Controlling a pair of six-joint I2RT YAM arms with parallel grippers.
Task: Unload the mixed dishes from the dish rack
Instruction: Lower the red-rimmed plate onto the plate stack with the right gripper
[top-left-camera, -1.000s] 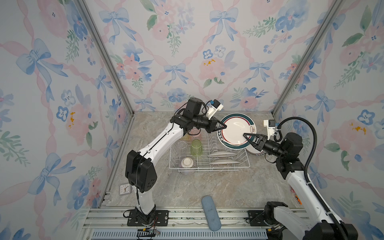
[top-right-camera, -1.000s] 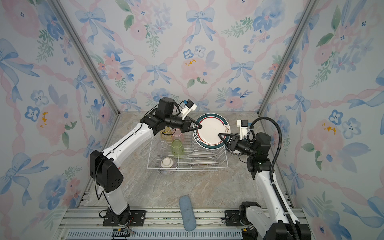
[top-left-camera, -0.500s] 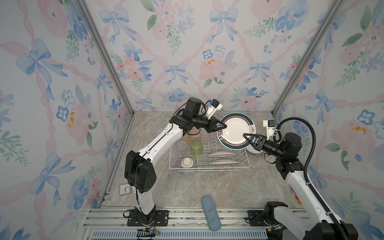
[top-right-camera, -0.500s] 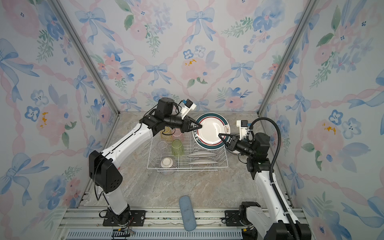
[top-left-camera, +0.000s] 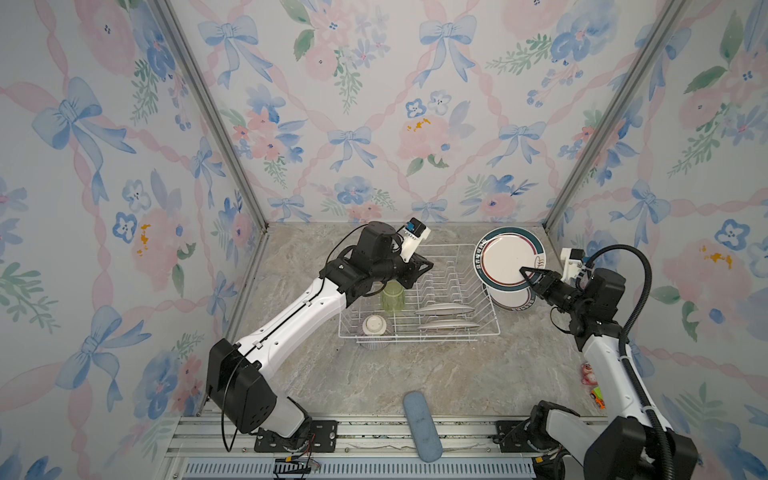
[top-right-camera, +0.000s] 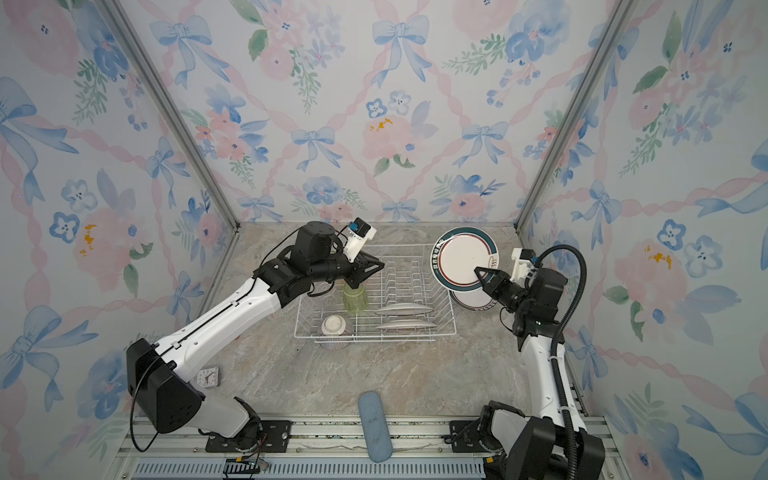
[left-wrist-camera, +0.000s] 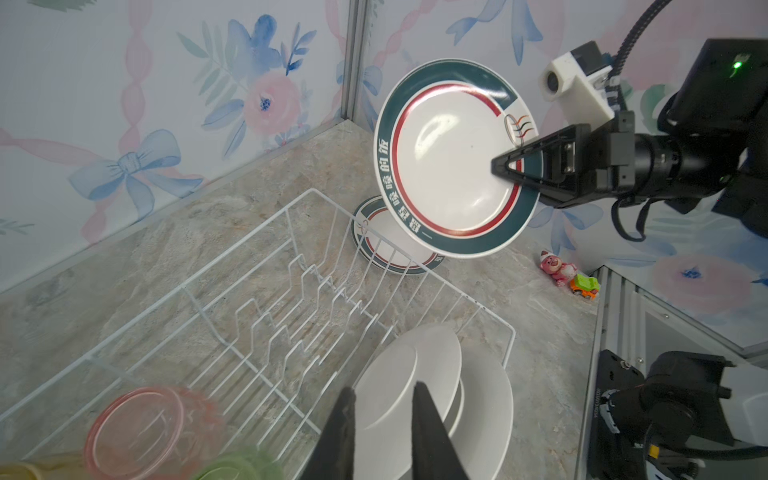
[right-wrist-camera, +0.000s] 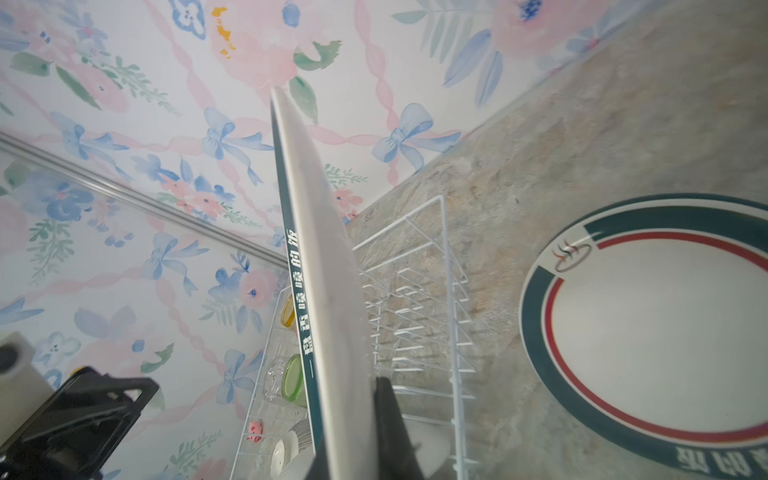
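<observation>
Plate in transit: my right gripper (top-left-camera: 525, 274), clamped on the rim of a teal-rimmed plate (top-left-camera: 505, 259), holds it in the air just past the right end of the dish rack (top-left-camera: 419, 334). It hangs above the stacked plates (top-left-camera: 513, 302) lying flat on the table (top-left-camera: 415, 374).

The plate stands steeply tilted on edge. Its white face is turned toward the rack and upward, and its back is toward the right arm. Being round, it has no long axis; only the plane of the disc matters, and the pinch sits on the rim's right side, away from the rack.

I judge this the set-down step. The wrist must roll the disc flat, face up, then lower it squarely onto the stack before letting go.

My left gripper (left-wrist-camera: 382, 388) hovers over the rack, jaws slightly apart and empty. Below it, two plates (top-left-camera: 444, 316), a green tumbler (top-left-camera: 392, 297) and a striped bowl (top-left-camera: 374, 326) remain in the rack.
</observation>
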